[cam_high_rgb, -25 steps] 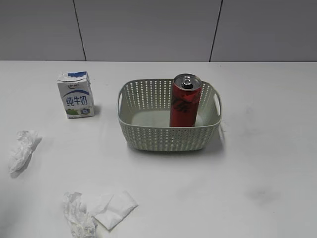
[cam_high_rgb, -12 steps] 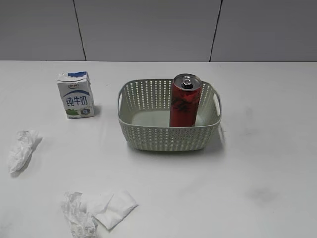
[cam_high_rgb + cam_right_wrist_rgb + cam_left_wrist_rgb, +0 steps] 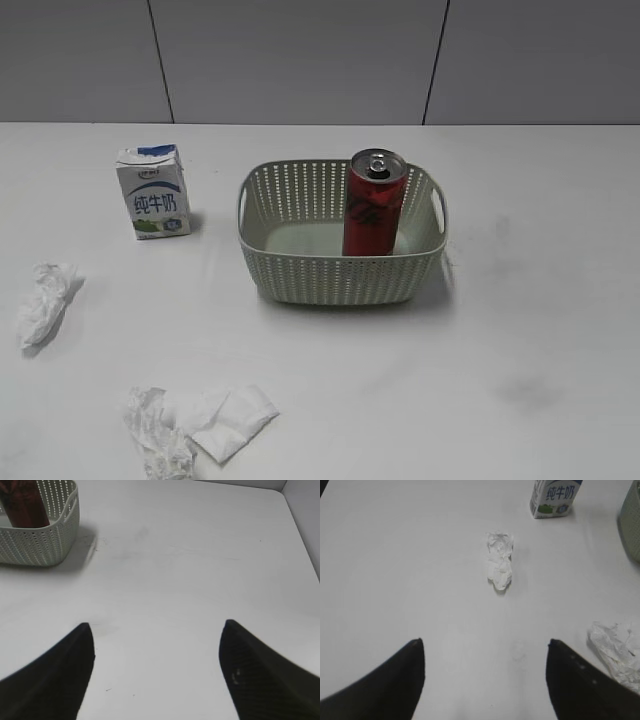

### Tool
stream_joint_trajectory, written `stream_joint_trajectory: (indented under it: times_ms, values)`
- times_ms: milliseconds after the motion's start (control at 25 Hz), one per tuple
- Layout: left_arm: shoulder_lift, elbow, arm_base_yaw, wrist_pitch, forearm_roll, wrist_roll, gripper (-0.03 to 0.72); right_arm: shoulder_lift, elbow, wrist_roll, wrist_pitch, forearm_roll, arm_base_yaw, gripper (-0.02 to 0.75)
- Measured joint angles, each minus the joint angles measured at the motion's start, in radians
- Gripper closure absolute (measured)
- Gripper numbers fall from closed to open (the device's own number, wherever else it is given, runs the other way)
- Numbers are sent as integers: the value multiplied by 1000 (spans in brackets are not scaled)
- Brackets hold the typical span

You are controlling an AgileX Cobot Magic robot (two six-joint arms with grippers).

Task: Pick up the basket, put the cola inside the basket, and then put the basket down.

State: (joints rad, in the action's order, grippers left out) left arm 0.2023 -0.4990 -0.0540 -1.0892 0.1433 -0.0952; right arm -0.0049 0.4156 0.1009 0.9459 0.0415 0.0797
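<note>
Sitting flat on the white table [image 3: 520,330] is the basket [image 3: 340,268], and the cola [image 3: 373,205] stands straight up inside it, toward its right front side. A milk carton [image 3: 153,192] stands off to the left, well apart. Crumpled tissues [image 3: 195,422] lie near the front — one more tissue [image 3: 43,303] lies at the far left. The left gripper [image 3: 485,655] and the right gripper [image 3: 156,635] both hang wide open over bare table, holding nothing.

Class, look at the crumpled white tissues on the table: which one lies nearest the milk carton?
The lone tissue wad at the far left, below the milk carton. The other tissue pile sits lower, at the front edge, and is larger and partly flat.
</note>
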Motion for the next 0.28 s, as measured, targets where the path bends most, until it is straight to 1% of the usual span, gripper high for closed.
stream_joint_trajectory:
  times_ms: [280]
  values:
    - [-80,0,5,0,-1,7,120,0,0,0,0,0,0,147]
